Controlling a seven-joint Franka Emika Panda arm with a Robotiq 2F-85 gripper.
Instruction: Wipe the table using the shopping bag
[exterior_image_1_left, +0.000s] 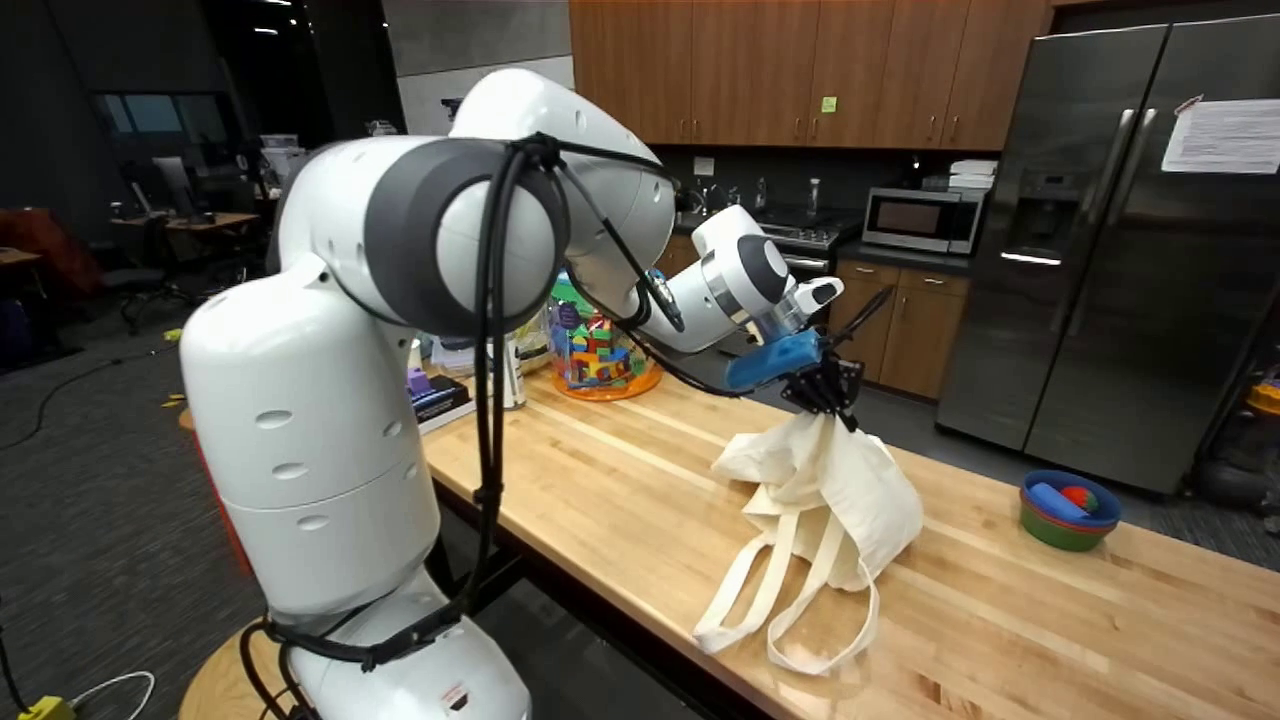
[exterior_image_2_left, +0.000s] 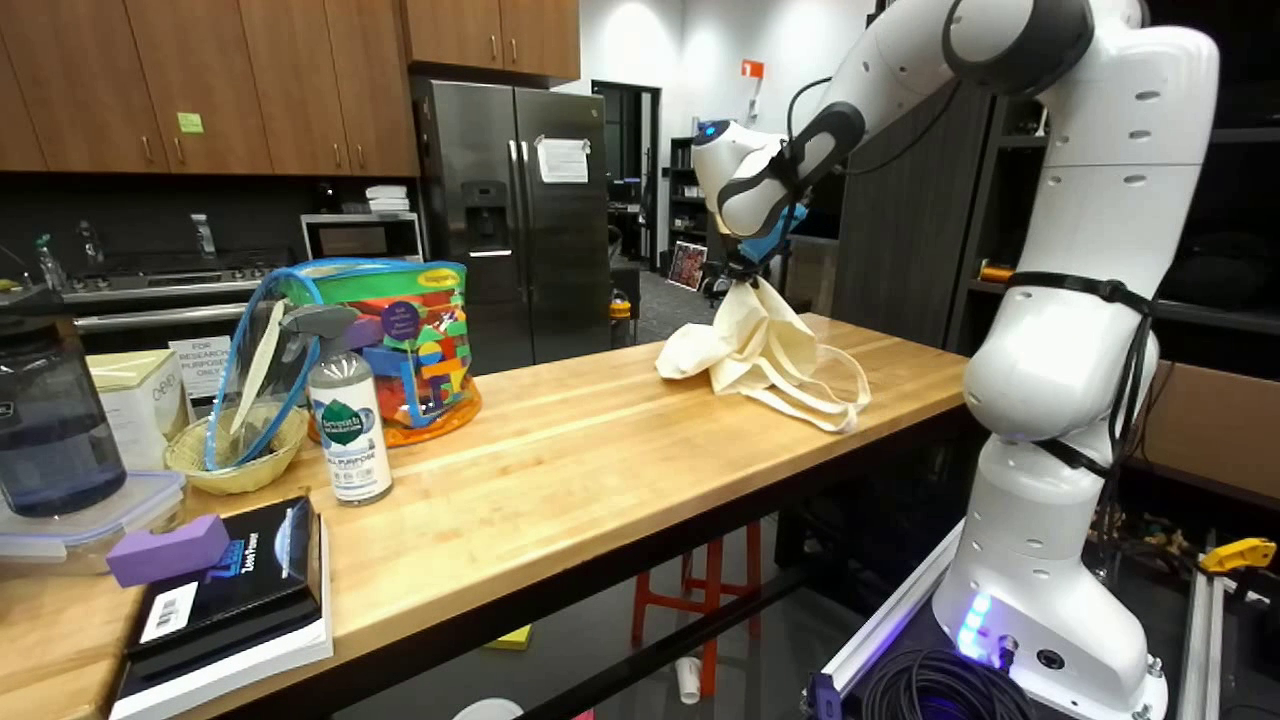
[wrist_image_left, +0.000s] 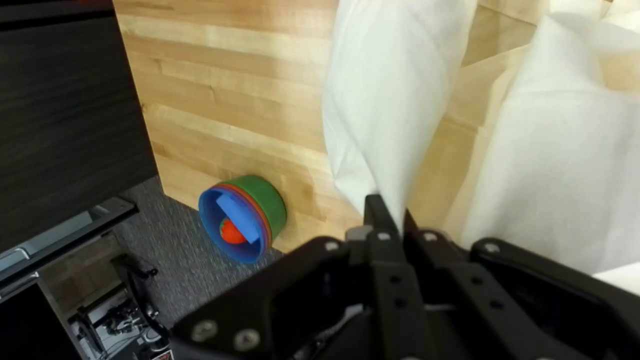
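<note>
The shopping bag (exterior_image_1_left: 885, 490), cream-white and wrinkled, hangs from my gripper (exterior_image_1_left: 826, 412) in both exterior views. Its lower part and long loop handles rest on the light wooden table (exterior_image_1_left: 600, 480). It also shows on the table (exterior_image_2_left: 560, 450) in an exterior view as a crumpled bag (exterior_image_2_left: 735, 340) below the gripper (exterior_image_2_left: 745, 274). In the wrist view my gripper (wrist_image_left: 392, 217) is shut on a fold of the bag (wrist_image_left: 390, 85). The fingers are close together with cloth pinched between their tips. The bag covers part of the table (wrist_image_left: 225, 95) there.
Stacked bowls (exterior_image_1_left: 1060, 532) holding a blue and a red item stand near the table's far edge; they show in the wrist view (wrist_image_left: 272, 202). A clear bag of toy blocks (exterior_image_2_left: 425, 345), spray bottle (exterior_image_2_left: 350, 440), basket (exterior_image_2_left: 235, 475), and books (exterior_image_2_left: 235, 600) crowd one end.
</note>
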